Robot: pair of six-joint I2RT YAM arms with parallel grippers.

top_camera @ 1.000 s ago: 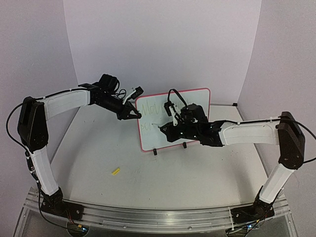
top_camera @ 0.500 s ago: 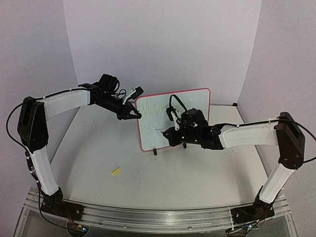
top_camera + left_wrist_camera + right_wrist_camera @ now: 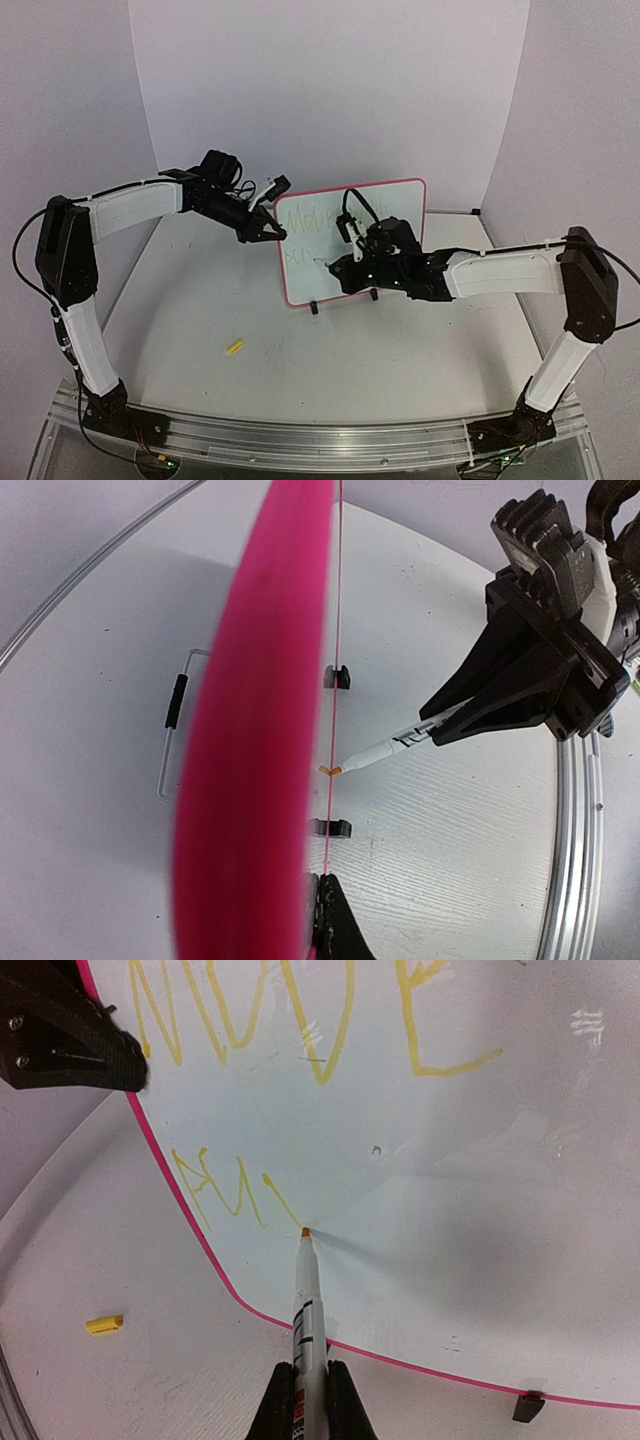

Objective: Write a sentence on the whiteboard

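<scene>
The whiteboard (image 3: 395, 215) with a pink-red frame stands upright on two black feet (image 3: 315, 308) at mid-table. The sentence (image 3: 250, 1020) is yellow: "MOVE" on the top line and a few strokes (image 3: 225, 1190) on the second line. My left gripper (image 3: 272, 234) is shut on the board's left edge; in the left wrist view its fingers (image 3: 338, 925) clamp the frame (image 3: 250, 730). My right gripper (image 3: 311, 1368) is shut on a white marker (image 3: 308, 1305), whose orange tip touches the board at the end of the second line. The marker also shows in the left wrist view (image 3: 385, 748).
A small yellow marker cap (image 3: 235, 347) lies on the table in front of and to the left of the board; it also shows in the right wrist view (image 3: 104, 1324). White walls close in the back and sides. The metal rail (image 3: 300, 440) runs along the near edge.
My right gripper has shifted slightly up and left with the marker, its tip staying at the second line. The left arm and the board have not moved.
</scene>
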